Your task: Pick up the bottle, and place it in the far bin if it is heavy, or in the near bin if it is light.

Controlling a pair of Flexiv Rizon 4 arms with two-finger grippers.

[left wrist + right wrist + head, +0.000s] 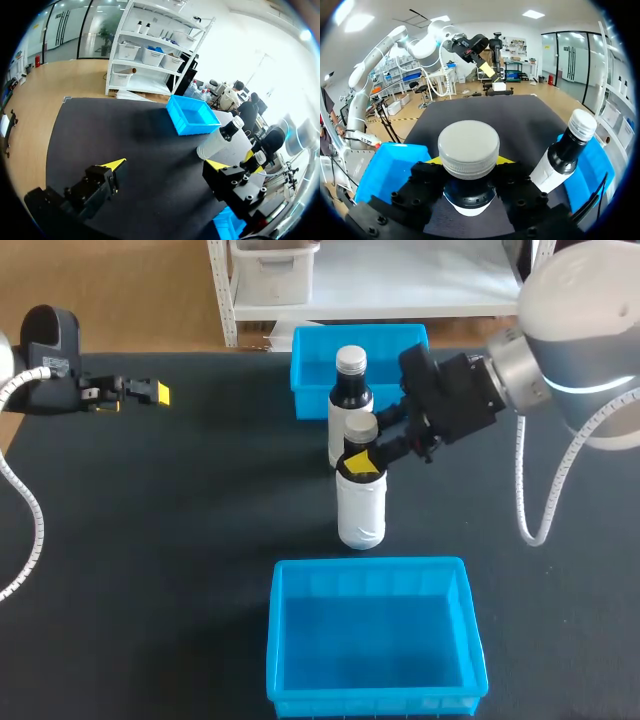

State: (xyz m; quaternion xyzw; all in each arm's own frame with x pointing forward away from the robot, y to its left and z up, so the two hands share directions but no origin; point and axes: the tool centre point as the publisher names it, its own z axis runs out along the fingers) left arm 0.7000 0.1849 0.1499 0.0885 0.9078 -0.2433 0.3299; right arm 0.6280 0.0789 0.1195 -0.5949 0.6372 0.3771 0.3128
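From above there are two bottles, two blue bins and two arms. The bottle (361, 505) stands in the middle of the black table (180, 540), between the far bin (310, 350) and the near bin (375, 650). A second bottle (349, 390) stands just behind it, beside the far bin. The right arm comes in from the right and reaches sideways to the middle. The right pincer (362, 462) holds the bottle at its neck, just under the cap. The left arm stays at the left side, and the left pincer (145, 392) points toward the middle, well apart from the bottles. The left wrist view shows the left pincer (165, 164) wide apart with nothing in it; the far bin (192, 116) and second bottle (220, 140) are ahead. In the right wrist view the bottle's cap (468, 147) sits right between the fingers (427, 177), which hold the neck from both sides.
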